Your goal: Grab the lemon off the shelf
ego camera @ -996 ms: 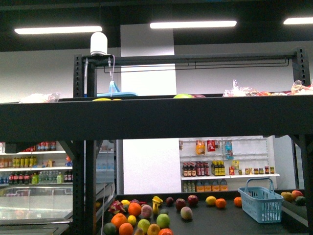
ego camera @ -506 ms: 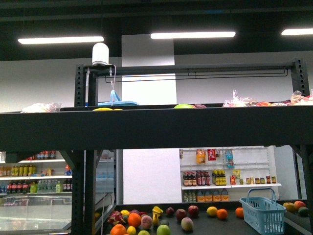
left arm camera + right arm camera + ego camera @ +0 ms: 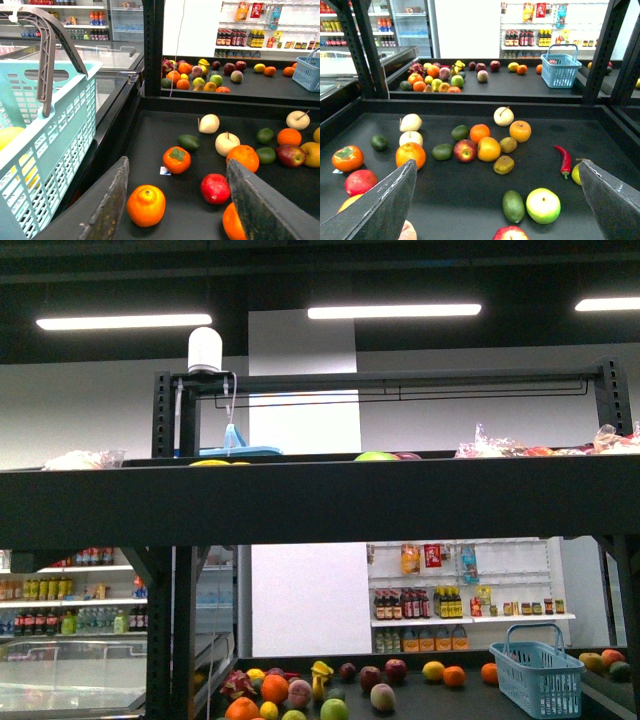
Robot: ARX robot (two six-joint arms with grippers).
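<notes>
The black shelf (image 3: 320, 502) fills the front view; neither gripper shows there. In the right wrist view its dark deck (image 3: 470, 200) holds several loose fruits. A small yellow-green fruit (image 3: 576, 173), possibly the lemon, lies beside a red chili (image 3: 564, 159), partly hidden by a finger (image 3: 615, 200). My right gripper (image 3: 497, 162) is open and empty above the fruit. My left gripper (image 3: 177, 162) is open and empty over an orange (image 3: 146, 205), a persimmon (image 3: 176, 160) and a pomegranate (image 3: 215, 188). A yellow fruit (image 3: 317, 134) sits at the deck's far side.
A light-blue basket (image 3: 45, 145) with a grey handle hangs beside the left gripper, with something yellow inside. A second black rack behind holds more fruit (image 3: 437, 77) and a blue basket (image 3: 561, 70). Black uprights (image 3: 362, 50) frame the deck. White store shelves of bottles (image 3: 465, 590) stand behind.
The front view's scene slid downward in the picture a second ago, showing less of the far fruit deck; it has held still since.
</notes>
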